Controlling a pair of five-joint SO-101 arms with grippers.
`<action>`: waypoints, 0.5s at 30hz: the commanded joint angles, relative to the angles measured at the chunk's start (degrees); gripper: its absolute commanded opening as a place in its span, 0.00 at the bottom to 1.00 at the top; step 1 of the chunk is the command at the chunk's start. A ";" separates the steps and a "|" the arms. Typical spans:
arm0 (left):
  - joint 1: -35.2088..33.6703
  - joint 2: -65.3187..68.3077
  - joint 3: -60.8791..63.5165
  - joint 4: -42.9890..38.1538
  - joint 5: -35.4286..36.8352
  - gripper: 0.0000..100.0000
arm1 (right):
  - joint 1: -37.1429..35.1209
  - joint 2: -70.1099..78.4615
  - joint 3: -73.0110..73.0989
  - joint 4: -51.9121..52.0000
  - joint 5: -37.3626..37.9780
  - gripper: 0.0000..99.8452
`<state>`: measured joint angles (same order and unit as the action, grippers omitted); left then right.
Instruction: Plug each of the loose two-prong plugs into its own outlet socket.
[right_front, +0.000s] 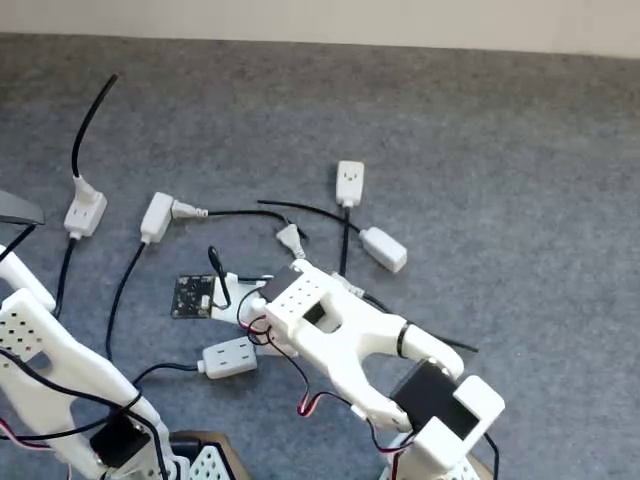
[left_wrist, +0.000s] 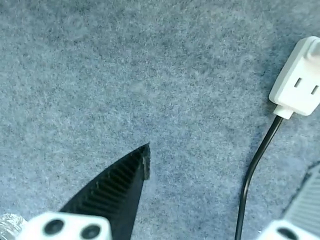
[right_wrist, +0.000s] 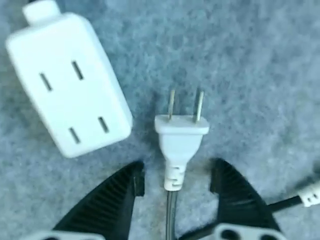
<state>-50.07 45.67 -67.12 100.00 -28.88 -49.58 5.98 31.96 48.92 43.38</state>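
A loose white two-prong plug (right_wrist: 181, 134) lies on the grey carpet with its prongs pointing away from my right gripper (right_wrist: 176, 175). That gripper is open, and its black fingers (right_wrist: 120, 200) straddle the plug's neck without touching it. A white socket block (right_wrist: 70, 80) with two pairs of slots lies just beside the plug. From above, the plug (right_front: 290, 240) sits just ahead of the right arm's wrist (right_front: 305, 300). My left gripper (left_wrist: 225, 165) is open over bare carpet, near a white socket (left_wrist: 298, 77) on a black cord.
More white socket blocks lie about: far left (right_front: 85, 213), upper middle (right_front: 350, 180), right of centre (right_front: 383, 248), and near the arms (right_front: 230, 357). Another (right_front: 157, 215) has a plug in it. Black cords cross the carpet.
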 joint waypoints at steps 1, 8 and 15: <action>-1.01 -0.84 -2.51 0.26 -0.35 0.44 | -0.22 1.36 -2.86 -0.84 0.97 0.03; -0.92 -0.92 -2.51 0.35 -0.35 0.44 | 3.82 -1.71 -3.03 2.07 -2.64 0.00; 1.27 -5.14 -1.54 1.23 0.09 0.44 | 5.14 -22.11 2.77 -0.40 -18.81 0.00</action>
<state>-50.68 45.67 -67.21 100.09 -28.97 -44.92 -1.32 31.08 50.95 33.80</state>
